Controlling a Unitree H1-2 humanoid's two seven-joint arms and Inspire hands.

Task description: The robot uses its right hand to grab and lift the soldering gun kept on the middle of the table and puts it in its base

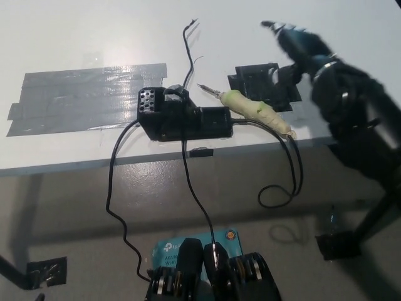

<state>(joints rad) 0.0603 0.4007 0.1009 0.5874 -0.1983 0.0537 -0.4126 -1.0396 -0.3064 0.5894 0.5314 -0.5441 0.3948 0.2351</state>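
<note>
- White table [94,37] fills the upper part of the head view, its front edge running across the middle, with grey floor below.
- Wide strips of grey tape [81,97] lie flat on the table's left half.
- Black right arm comes in from the right edge, and the right hand [313,59] hangs over the table's right part, above and just right of the soldering gun. It is blurred; it holds nothing, and how far its fingers are spread I cannot tell.
- Black base [182,116] sits near the table's front edge, about in the middle, with black cables [194,194] hanging off the edge toward the floor.
- Patch of black tape [257,78] lies behind the gun, partly under the hand.
- Soldering gun [254,110] lies on the table just right of the base, its pale green-wrapped handle toward the front edge and its metal tip pointing back left.
</note>
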